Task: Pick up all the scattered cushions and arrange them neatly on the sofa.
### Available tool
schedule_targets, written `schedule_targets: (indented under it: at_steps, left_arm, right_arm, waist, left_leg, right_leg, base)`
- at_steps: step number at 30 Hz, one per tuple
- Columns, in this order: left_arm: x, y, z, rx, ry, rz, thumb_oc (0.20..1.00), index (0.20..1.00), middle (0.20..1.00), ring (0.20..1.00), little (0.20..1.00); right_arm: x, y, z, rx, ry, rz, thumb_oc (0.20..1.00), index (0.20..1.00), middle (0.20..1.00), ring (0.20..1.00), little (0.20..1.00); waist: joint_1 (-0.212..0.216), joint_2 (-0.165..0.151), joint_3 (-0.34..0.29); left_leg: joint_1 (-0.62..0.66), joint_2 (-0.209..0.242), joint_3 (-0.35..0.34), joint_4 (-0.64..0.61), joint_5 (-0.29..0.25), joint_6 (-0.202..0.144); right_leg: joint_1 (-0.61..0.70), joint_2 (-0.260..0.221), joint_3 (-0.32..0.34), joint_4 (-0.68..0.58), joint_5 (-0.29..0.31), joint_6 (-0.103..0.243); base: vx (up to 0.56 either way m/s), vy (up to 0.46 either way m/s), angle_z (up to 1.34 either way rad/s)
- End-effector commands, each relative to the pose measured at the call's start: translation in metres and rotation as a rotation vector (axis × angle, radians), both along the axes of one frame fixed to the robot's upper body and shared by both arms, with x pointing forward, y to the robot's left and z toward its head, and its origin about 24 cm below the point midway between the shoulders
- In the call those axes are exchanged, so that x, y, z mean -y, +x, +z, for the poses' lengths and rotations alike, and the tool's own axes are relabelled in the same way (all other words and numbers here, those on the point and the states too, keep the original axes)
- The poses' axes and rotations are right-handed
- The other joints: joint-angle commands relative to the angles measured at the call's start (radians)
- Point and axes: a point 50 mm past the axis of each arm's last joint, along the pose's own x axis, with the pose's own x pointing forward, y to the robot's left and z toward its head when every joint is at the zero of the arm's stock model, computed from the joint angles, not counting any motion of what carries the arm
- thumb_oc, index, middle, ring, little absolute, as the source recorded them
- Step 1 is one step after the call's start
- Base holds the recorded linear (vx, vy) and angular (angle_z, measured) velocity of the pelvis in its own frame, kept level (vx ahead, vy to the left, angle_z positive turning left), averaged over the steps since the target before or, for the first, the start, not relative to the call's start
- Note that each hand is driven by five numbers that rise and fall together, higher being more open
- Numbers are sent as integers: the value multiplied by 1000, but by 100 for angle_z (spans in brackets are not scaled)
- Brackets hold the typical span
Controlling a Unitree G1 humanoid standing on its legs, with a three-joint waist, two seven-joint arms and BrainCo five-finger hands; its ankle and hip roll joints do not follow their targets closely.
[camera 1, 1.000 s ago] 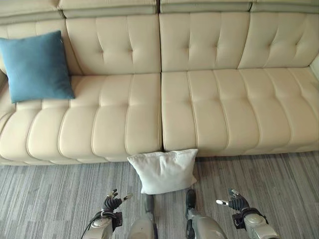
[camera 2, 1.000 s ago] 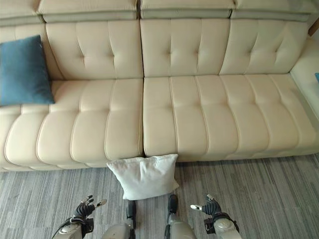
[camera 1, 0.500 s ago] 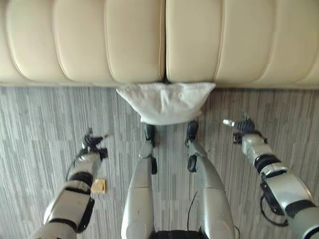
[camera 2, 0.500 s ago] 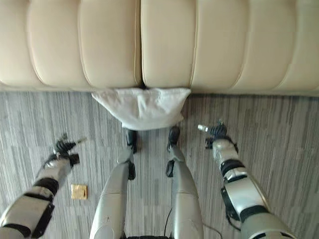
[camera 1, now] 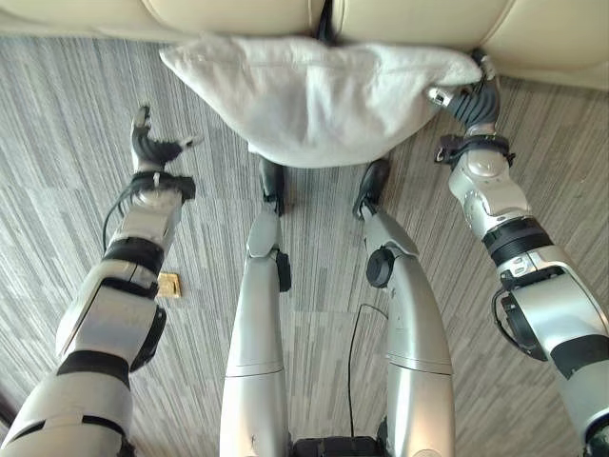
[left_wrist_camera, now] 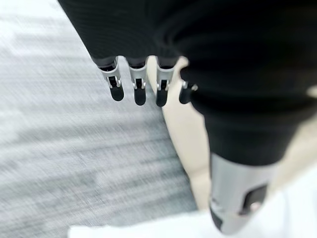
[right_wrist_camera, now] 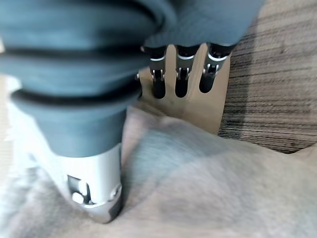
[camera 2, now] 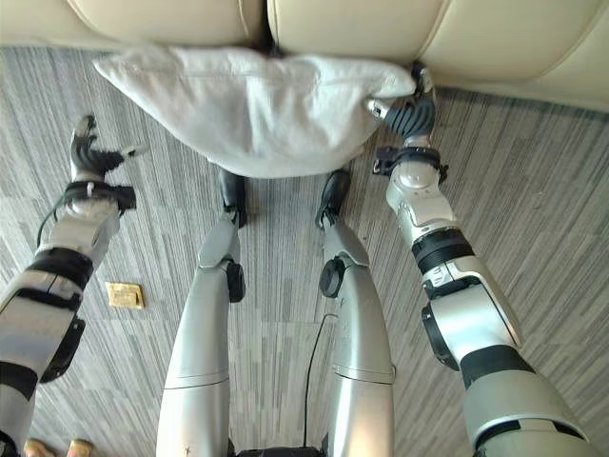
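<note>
A white cushion (camera 1: pixel 314 95) lies on the grey carpet, its far edge against the base of the beige sofa (camera 1: pixel 238 11). My right hand (camera 1: pixel 473 105) is at the cushion's right corner, fingers straight. In the right wrist view its thumb (right_wrist_camera: pixel 94 198) rests on the cushion's cloth (right_wrist_camera: pixel 198 188) and the fingers (right_wrist_camera: pixel 181 82) reach past it toward the sofa base. My left hand (camera 1: pixel 150 152) is open over the carpet, a short way left of the cushion's left corner and apart from it. The left wrist view shows straight fingers (left_wrist_camera: pixel 136 91) above the carpet.
The sofa's front edge (camera 2: pixel 333 24) runs across the top of the view, right behind the cushion. A small yellow-brown square (camera 1: pixel 169 284) lies on the carpet beside my left forearm. Grey carpet spreads to both sides.
The camera has tipped down, so the sofa seat has left the view. Both hands have gone forward; the right one has come up to the cushion's right corner.
</note>
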Motion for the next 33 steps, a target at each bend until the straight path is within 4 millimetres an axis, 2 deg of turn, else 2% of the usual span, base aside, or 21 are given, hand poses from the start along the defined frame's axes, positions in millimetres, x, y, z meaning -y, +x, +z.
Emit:
schedule_targets:
  at_steps: [1, 3, 4, 5, 6, 7, 8, 9, 10, 11, 12, 13, 16, 18, 19, 21, 23, 25, 29, 31, 33]
  left_arm:
    - [40, -5, 23, 198, -96, -199, 1000, 1000, 1000, 1000, 1000]
    - [77, -9, 29, 254, -134, -371, 1000, 1000, 1000, 1000, 1000]
    - [94, -13, 31, 272, -156, -451, 1000, 1000, 1000, 1000, 1000]
    - [113, -16, 29, 280, -202, -534, 1000, 1000, 1000, 1000, 1000]
    - [128, -19, 26, 279, -247, -600, 1000, 1000, 1000, 1000, 1000]
    - [145, -21, 24, 274, -294, -660, 893, 893, 893, 893, 893]
    - [161, -24, 19, 259, -345, -724, 595, 595, 595, 595, 595]
    - [161, -24, 19, 256, -347, -725, 542, 542, 542, 542, 542]
    - [183, -32, 11, 243, -442, -821, 200, 200, 200, 200, 200]
    - [183, -32, 10, 240, -444, -822, 200, 200, 200, 200, 200]
    - [200, -39, 5, 221, -549, -912, 200, 200, 200, 200, 200]
    - [205, -42, 0, 210, -584, -941, 200, 200, 200, 200, 200]
    - [207, -46, -7, 201, -643, -972, 200, 200, 200, 200, 200]
    - [201, -54, -13, 221, -700, -995, 200, 200, 200, 200, 200]
    - [201, -54, -14, 219, -701, -994, 200, 200, 200, 200, 200]
    - [187, -64, -19, 262, -715, -978, 200, 200, 200, 200, 200]
    - [187, -67, -26, 248, -716, -978, 200, 200, 200, 200, 200]
    - [177, -76, -34, 264, -711, -960, 200, 200, 200, 200, 200]
    - [166, -88, -58, 230, -714, -929, 200, 200, 200, 200, 200]
    - [164, -91, -64, 219, -729, -924, 200, 200, 200, 200, 200]
    - [158, -105, -90, 164, -790, -906, 200, 200, 200, 200, 200]
  right_arm:
    - [-41, -9, 2, 82, 24, 179, 1000, 1000, 1000, 1000, 1000]
    - [-55, -12, 0, 100, 45, 256, 1000, 1000, 1000, 1000, 1000]
    - [-62, -14, -2, 101, 64, 300, 539, 539, 539, 539, 539]
    - [-69, -15, -4, 105, 81, 340, 200, 200, 200, 200, 200]
    - [-74, -16, -9, 97, 118, 380, 200, 200, 200, 200, 200]
    - [-81, -18, -10, 98, 154, 423, 200, 200, 200, 200, 200]
    - [-85, -19, -13, 93, 186, 460, 200, 200, 200, 200, 200]
    - [-85, -18, -14, 91, 186, 459, 200, 200, 200, 200, 200]
    - [-94, -23, -17, 100, 258, 530, 200, 200, 200, 200, 200]
    - [-93, -23, -18, 98, 259, 530, 200, 200, 200, 200, 200]
    - [-98, -27, -24, 106, 343, 592, 200, 200, 200, 200, 200]
    - [-99, -28, -27, 105, 377, 618, 200, 200, 200, 200, 200]
    - [-102, -33, -33, 111, 446, 667, 200, 200, 200, 200, 200]
    - [-104, -44, -41, 137, 516, 736, 200, 200, 200, 200, 200]
    - [-104, -44, -42, 135, 517, 736, 200, 200, 200, 200, 200]
    - [-101, -57, -53, 150, 529, 768, 200, 200, 200, 200, 200]
    - [-103, -62, -62, 126, 516, 778, 200, 200, 200, 200, 200]
    - [-98, -73, -82, 91, 507, 778, 200, 200, 200, 200, 200]
    - [-92, -91, -116, 3, 508, 781, 200, 200, 200, 200, 200]
    - [-90, -95, -121, -5, 511, 779, 200, 200, 200, 200, 200]
    - [-83, -111, -144, -61, 525, 773, 200, 200, 200, 200, 200]
  waist:
    - [17, 1, -79]
    - [16, 6, -97]
    - [15, 7, -103]
    - [13, 8, -113]
    - [13, 11, -127]
    - [11, 13, -135]
    - [10, 14, -146]
    - [11, 14, -148]
    - [9, 17, -162]
    - [10, 17, -163]
    - [8, 18, -175]
    - [8, 20, -180]
    - [8, 19, -184]
    - [6, 21, -187]
    - [6, 21, -185]
    - [4, 21, -188]
    - [3, 20, -183]
    - [1, 15, -200]
    - [1, 12, -222]
    - [1, 13, -229]
    - [2, 15, -262]
  left_leg:
    - [-13, -7, -7, 123, -196, -24]
    - [-27, -13, -6, 128, -198, -20]
    - [-28, -14, -5, 125, -198, -19]
    - [-28, -18, -6, 121, -198, -17]
    - [-27, -19, -4, 113, -198, -15]
    - [-24, -21, -1, 109, -197, -13]
    - [-19, -25, -1, 103, -195, -12]
    - [-18, -25, 0, 101, -195, -12]
    - [-3, -28, 0, 88, -195, -10]
    - [-1, -28, 1, 86, -194, -10]
    - [24, -29, 3, 61, -191, -10]
    - [43, -29, 4, 44, -189, -10]
    - [93, -27, 2, 8, -182, -12]
    - [179, -21, 1, -52, -169, -18]
    - [187, -21, 1, -56, -167, -18]
    - [296, -20, 3, -124, -154, -29]
    - [334, -22, 3, -135, -150, -27]
    - [450, -33, 10, -214, -98, -35]
    - [646, -33, 14, -310, -71, -49]
    - [695, -30, 13, -327, -69, -50]
    - [873, -14, 22, -393, -59, -57]
  right_leg:
    - [32, -27, 49, 73, -166, 146]
    - [17, -24, 50, 81, -167, 146]
    - [17, -23, 50, 77, -167, 146]
    - [14, -20, 52, 76, -167, 145]
    - [13, -19, 54, 69, -165, 146]
    - [13, -15, 57, 67, -164, 145]
    - [17, -12, 60, 61, -162, 144]
    - [18, -12, 60, 60, -161, 144]
    - [28, -8, 65, 48, -158, 142]
    - [30, -7, 65, 46, -158, 142]
    - [51, -1, 67, 26, -153, 142]
    - [67, 2, 68, 9, -149, 142]
    - [117, 8, 69, -31, -138, 142]
    - [193, 13, 73, -83, -121, 146]
    - [200, 14, 73, -87, -119, 146]
    - [294, 17, 75, -156, -100, 149]
    - [332, 15, 72, -177, -91, 148]
    - [442, 20, 61, -261, -43, 144]
    - [632, 26, 46, -357, -24, 148]
    - [679, 28, 46, -377, -22, 148]
    - [866, 33, 39, -444, -22, 149]
  base:
    - [21, 27, 3]
    - [11, 38, 1]
    - [1, 42, -1]
    - [-9, 45, -1]
    - [-8, 43, -1]
    - [-14, 34, -1]
    - [0, 0, 0]
    - [0, 0, 0]
    - [0, 0, 0]
    - [-20, 33, -3]
    - [-22, 19, -4]
    - [-33, 24, -8]
    - [-34, -4, -7]
    - [-35, -9, -5]
    - [-33, -22, -3]
    - [-37, -32, -8]
    - [-24, -22, -7]
    - [-77, -40, -4]
    - [34, -45, -6]
    - [76, -55, -8]
    - [159, -105, -13]
